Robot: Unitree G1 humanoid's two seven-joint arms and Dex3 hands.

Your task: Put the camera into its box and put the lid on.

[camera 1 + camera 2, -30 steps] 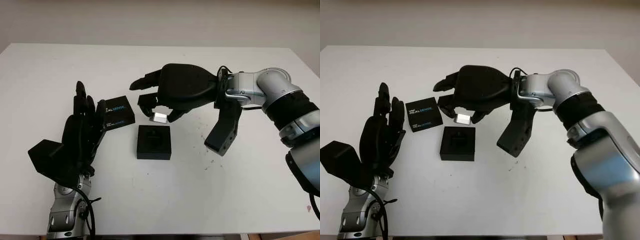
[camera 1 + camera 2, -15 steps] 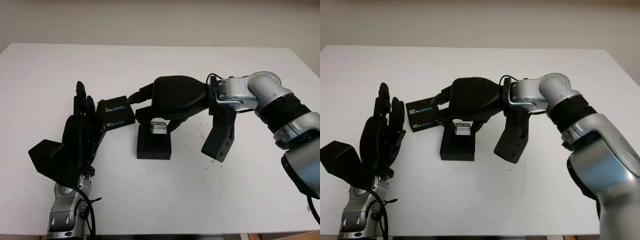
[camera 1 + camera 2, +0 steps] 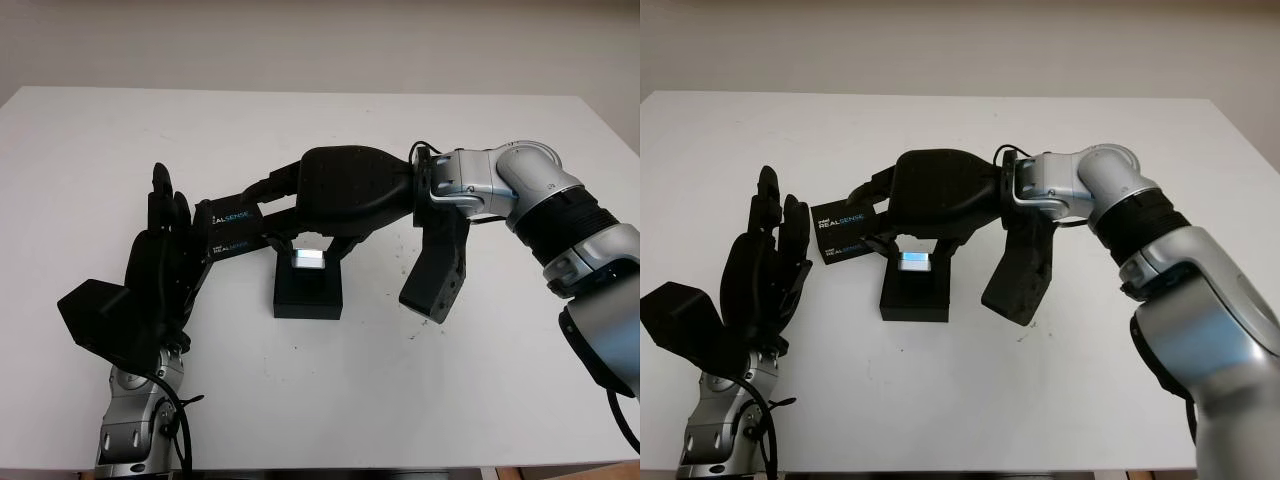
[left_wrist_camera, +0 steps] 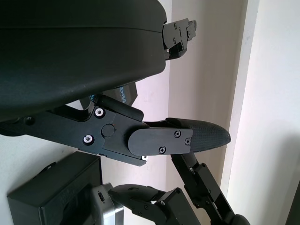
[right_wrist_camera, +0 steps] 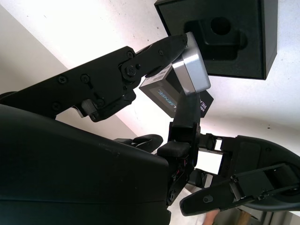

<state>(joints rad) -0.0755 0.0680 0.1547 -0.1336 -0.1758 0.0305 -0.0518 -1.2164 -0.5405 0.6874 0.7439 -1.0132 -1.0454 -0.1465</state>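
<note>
At the bench's near left, the left hand [image 3: 160,270] stands raised and open, holding nothing, just beside the lid [image 3: 236,228], which lies flat on the white bench [image 3: 420,400]. Right of the lid sits the box [image 3: 308,295], open side up. Over it the right hand [image 3: 330,200] pinches the camera [image 3: 307,259] between its fingertips [image 5: 180,41], just above the box's moulded recess. Behind the bench runs a plain pale wall [image 3: 320,45].
</note>
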